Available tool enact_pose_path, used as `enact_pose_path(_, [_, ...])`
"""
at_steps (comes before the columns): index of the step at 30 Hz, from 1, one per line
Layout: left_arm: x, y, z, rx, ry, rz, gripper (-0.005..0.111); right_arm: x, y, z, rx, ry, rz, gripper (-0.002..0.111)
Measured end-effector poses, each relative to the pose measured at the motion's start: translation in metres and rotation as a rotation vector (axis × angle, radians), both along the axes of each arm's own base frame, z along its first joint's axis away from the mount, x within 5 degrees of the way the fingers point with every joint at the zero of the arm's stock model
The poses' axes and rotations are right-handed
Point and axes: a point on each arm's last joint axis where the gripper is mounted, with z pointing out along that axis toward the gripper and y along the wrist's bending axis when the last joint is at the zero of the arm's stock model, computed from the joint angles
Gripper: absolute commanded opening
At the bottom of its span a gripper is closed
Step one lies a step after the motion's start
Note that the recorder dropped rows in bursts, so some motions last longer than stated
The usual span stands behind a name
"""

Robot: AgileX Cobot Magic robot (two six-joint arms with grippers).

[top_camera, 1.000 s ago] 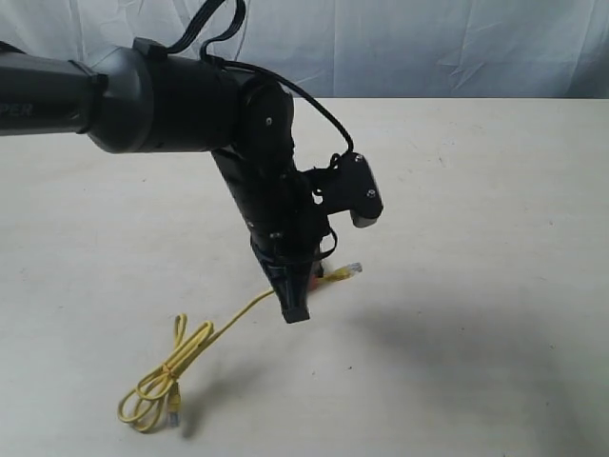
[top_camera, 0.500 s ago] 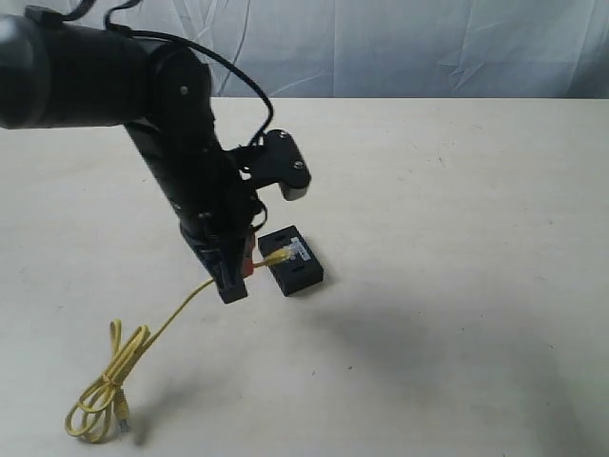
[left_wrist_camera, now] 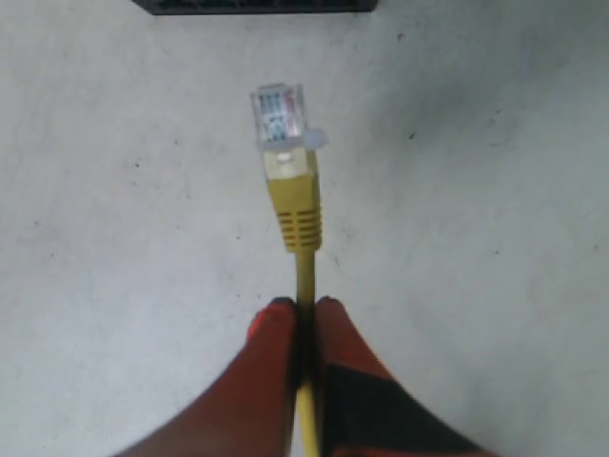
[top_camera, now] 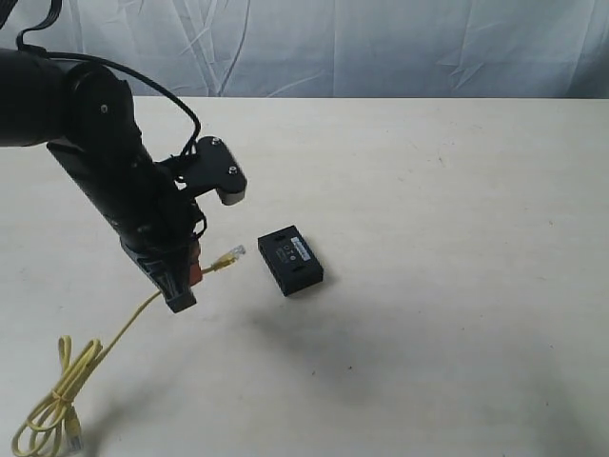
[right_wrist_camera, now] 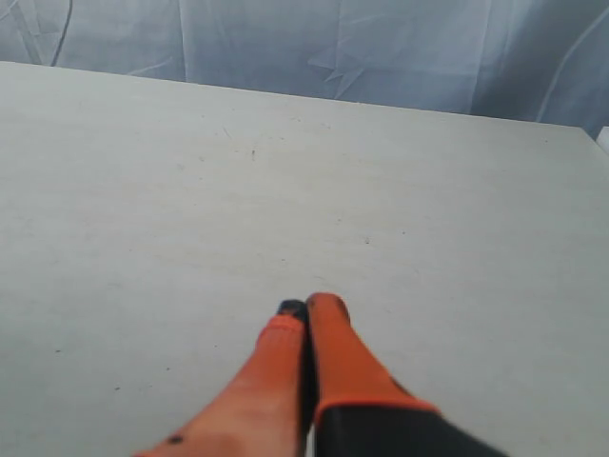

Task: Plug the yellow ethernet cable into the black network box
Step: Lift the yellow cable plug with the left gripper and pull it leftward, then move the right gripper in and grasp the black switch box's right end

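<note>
Left hand [left_wrist_camera: 303, 309], seen from its wrist camera: two orange fingertips [left_wrist_camera: 276, 328] are clamped on the yellow ethernet cable [left_wrist_camera: 304, 276], which is gripped just behind the moulded boot. The clear plug [left_wrist_camera: 279, 114] is left sticking out free in front. In the exterior view the plug is held above the pale worktop [top_camera: 457, 190] and aimed toward the black network box [top_camera: 290, 260]. The box lies flat near the middle of the worktop, label side up, close to the plug but not touching it.

The step in hand is judged to be the approach, with the plug lined up but not yet inserted. For the next move, the plug would have to be brought down to the height of the box's side, squared to a socket and pushed straight in. Only a dark strip of the box's edge is shown in the left wrist view, so no socket can be made out.

Nothing is seen lying between plug and box. Behind the left hand the cable trails down across the worktop to a loose coil [top_camera: 57, 405] at the near left corner, and its drag may pull the plug off line. The box is braced by nothing, so it is likely to slide when pushed. The right hand [right_wrist_camera: 306, 307] is closed on nothing, over bare worktop, with a pale blue cloth [right_wrist_camera: 381, 48] behind.
</note>
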Motion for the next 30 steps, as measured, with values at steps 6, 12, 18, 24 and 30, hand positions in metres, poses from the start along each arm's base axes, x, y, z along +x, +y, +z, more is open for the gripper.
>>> enact_pose_path(6, [0.004,0.004,0.0,0.046,-0.046,0.004,0.0,0.0,0.0,0.0,0.0,0.0,0.0,0.0])
enact_pose_path(12, [0.007,0.004,-0.003,0.049,-0.067,0.021,0.0,0.001,0.001,0.004,0.004,-0.046,0.005,0.0])
enact_pose_path(18, [0.011,0.002,-0.019,0.06,-0.053,0.022,0.0,0.004,0.003,0.026,0.028,-0.291,0.029,0.0])
enact_pose_path(24, [0.013,0.004,-0.02,0.086,-0.08,-0.004,0.0,0.001,0.005,0.046,0.049,-0.514,0.052,0.0])
enact_pose_path(30, [0.015,0.005,-0.02,0.106,-0.102,-0.044,0.0,-0.002,0.006,0.058,0.062,-0.649,0.065,0.0])
